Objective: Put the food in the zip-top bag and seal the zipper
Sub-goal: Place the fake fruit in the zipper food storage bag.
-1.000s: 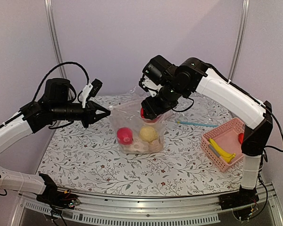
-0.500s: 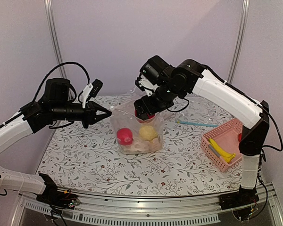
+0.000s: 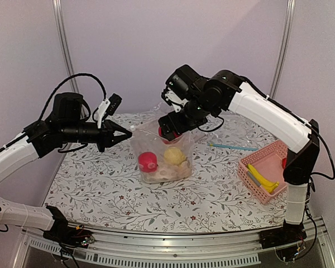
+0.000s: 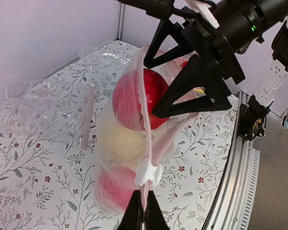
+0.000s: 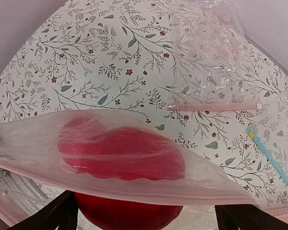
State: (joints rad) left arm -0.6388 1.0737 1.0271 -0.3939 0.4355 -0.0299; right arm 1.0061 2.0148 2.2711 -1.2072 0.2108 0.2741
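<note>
Right gripper [image 4: 150, 91]: jaws spread wide at the mouth of the zip-top bag [image 3: 162, 162], with a red fruit [image 5: 129, 211] between them. The right wrist view shows a gap beside the fruit, so it reads as loose, not clamped. Whether it is fully past the rim: cannot tell.

Left gripper [image 4: 144, 213]: fingers pressed together on the bag's left corner, pulling the zipper [image 4: 145, 120] edge taut.

Bag location: mid-table [image 3: 100, 190], upright between the two grippers, well left of the pink basket [image 3: 250, 167] that holds the banana [image 3: 262, 180].

Risks (judgement):
- Only one corner is held. The far lip sags, and the fruit could ride on the film and roll out.
- The spread fingers could snag the film on the way out and drag the rim from the left pinch.
- The bag could tip, though the load sits low.

Appearance: clear, crinkled, glossy film with a thin, faintly pink rim. Inside, low down, sit a yellow lemon [image 3: 176, 157], a pink-red fruit [image 3: 147, 161] and something pale beneath them.
</note>
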